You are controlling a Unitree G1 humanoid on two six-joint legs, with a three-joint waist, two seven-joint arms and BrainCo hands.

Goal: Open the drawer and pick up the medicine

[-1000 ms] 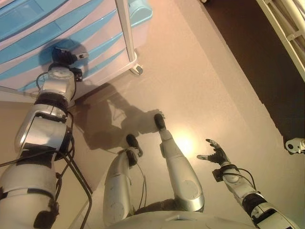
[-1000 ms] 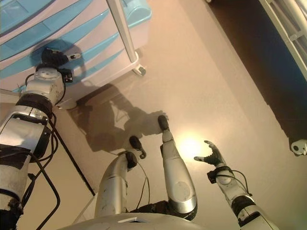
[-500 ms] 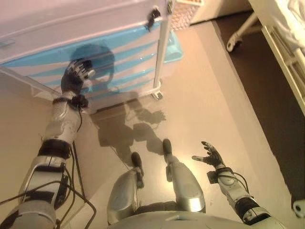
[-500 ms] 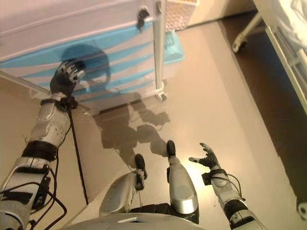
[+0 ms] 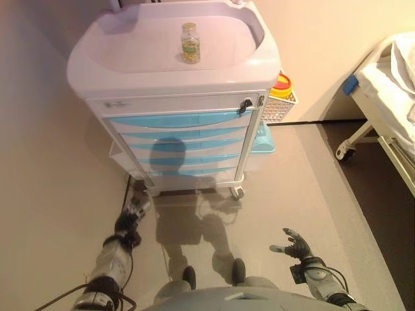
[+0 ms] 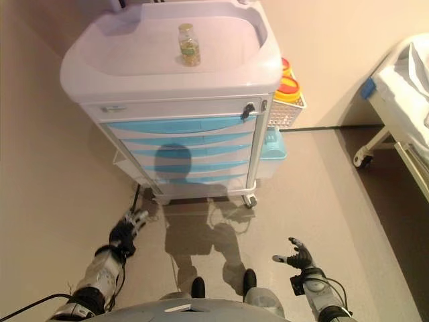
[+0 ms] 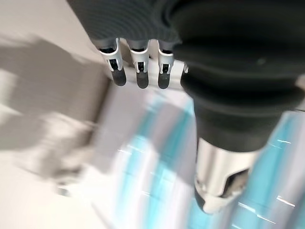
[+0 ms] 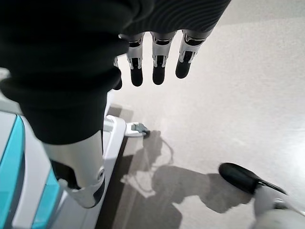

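A white medicine cart [image 5: 97, 65] stands ahead of me with several blue drawers, all shut; the top drawer [image 5: 185, 120] has a small black latch at its right end. A small glass medicine bottle [image 5: 189, 43] stands upright on the cart's recessed top. My left hand [image 5: 130, 219] hangs at the left, in front of the drawers, open and holding nothing. In the left wrist view its fingers [image 7: 138, 71] are straight, with blurred blue drawer fronts beyond. My right hand [image 5: 295, 245] is open over the floor at the lower right, palm empty.
A white basket with a yellow-lidded container [image 5: 283, 87] hangs on the cart's right side, above a light blue bin [image 5: 262, 139]. A bed [image 5: 395, 84] on wheels stands at the right. The cart's caster [image 8: 136, 128] shows in the right wrist view.
The camera has swung up, bringing the whole cart and its top into view. My left hand has come away from the drawer fronts and risen a little. The right hand stays open.
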